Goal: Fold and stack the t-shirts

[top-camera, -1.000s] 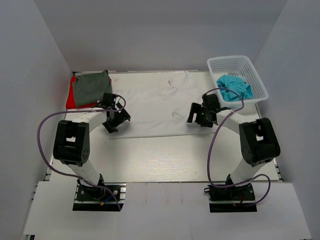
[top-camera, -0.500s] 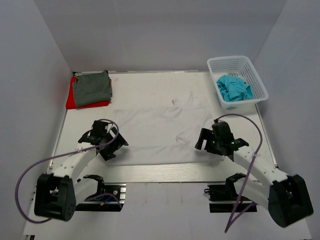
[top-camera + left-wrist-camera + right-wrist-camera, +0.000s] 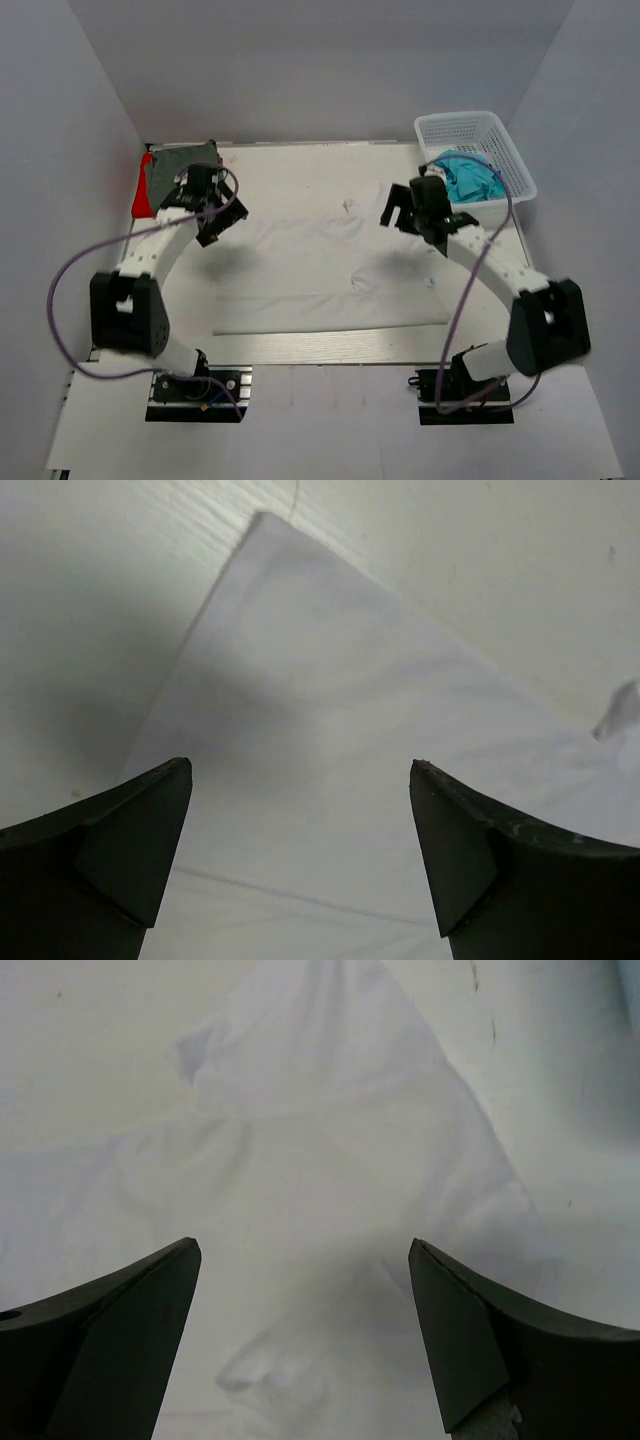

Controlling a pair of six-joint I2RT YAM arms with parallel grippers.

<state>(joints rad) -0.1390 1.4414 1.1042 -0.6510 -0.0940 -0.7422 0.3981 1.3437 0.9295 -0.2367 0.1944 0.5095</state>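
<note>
**A:** Shirts, seen from above?
**B:** The white shirt (image 3: pixel 320 275) lies spread mid-table (image 3: pixel 290 165). The grey-green shirt (image 3: pixel 170 170) sits on the red shirt (image 3: pixel 140 202) at the far left corner. The turquoise shirt (image 3: pixel 478 185) is in the basket (image 3: pixel 470 118) at the far right corner.
**A:** Left wrist?
**B:** The left gripper (image 3: pixel 300 780) gapes empty over the white shirt's corner.
**A:** Right wrist?
**B:** The right gripper (image 3: pixel 305 1255) is spread wide, holding nothing, above wrinkled white cloth.

A spread t-shirt (image 3: pixel 320 275) lies flat mid-tabletop (image 3: pixel 290 165). At the far left corner, a folded t-shirt (image 3: pixel 185 175) sits on a lower t-shirt (image 3: pixel 141 203). At the far right, a basket (image 3: pixel 470 120) holds a crumpled t-shirt (image 3: pixel 480 185).
</note>
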